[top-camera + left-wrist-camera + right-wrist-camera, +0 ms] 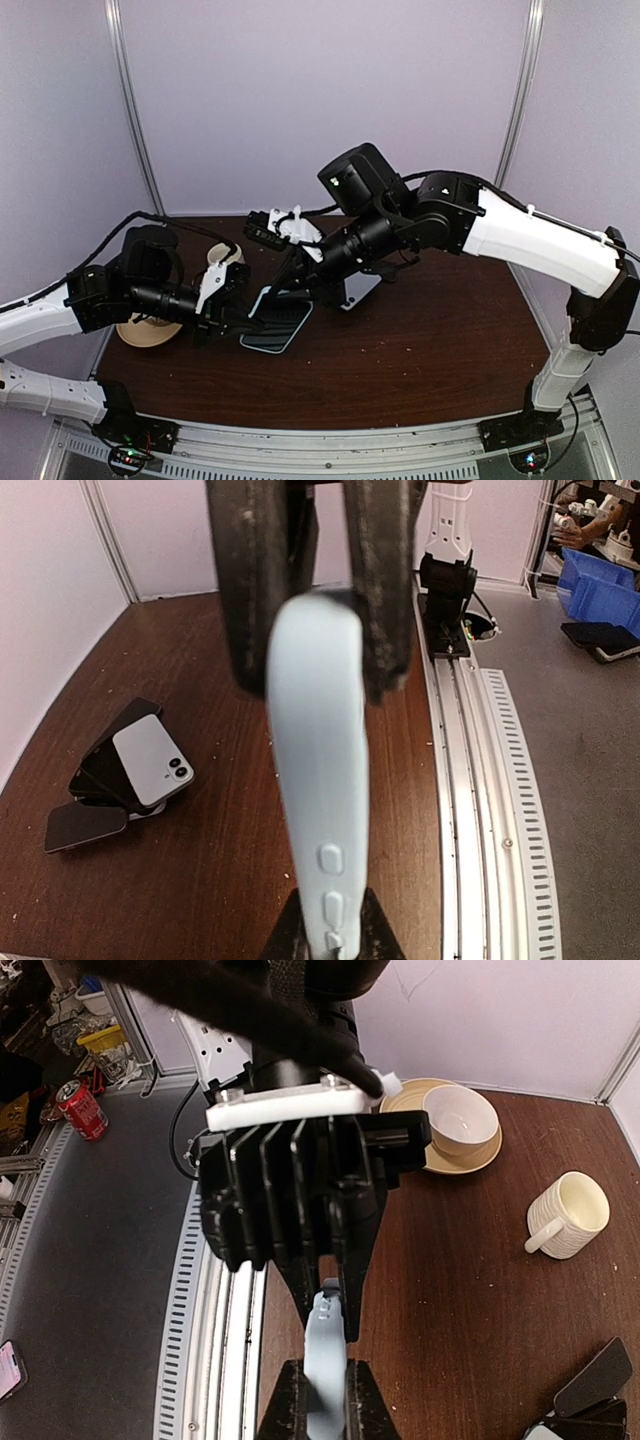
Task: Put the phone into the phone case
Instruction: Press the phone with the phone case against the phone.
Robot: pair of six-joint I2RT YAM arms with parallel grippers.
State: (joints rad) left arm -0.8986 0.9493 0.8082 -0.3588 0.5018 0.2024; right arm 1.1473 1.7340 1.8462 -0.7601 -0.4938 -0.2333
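Both end effectors were clamped on the pale blue phone case (320, 780), one at each short end, so that it was held between them low over the table (220, 880). I couldn't tell whether it touched the wood. From above, its dark inner face looked to be turned upward. The left end effector (315, 675) pinched one end with its jaws nearly together. The right end effector (325, 1385) had the opposite end, jaws drawn in tight on the thin wall. I judged the two-ended hold was there to keep the soft shell from sagging or twisting, ready to receive the handset.

The white phone (150, 765) lay back up, twin lenses showing, on a small heap of dark flat pieces I couldn't identify, off to the case's right and apart from it. It was not yet in the case. As I read it, one end effector would have to let go before fetching it.

A cup (458, 1120) on its saucer (470, 1163) and a ribbed mug (568, 1215) stood off on the left, away from the work.
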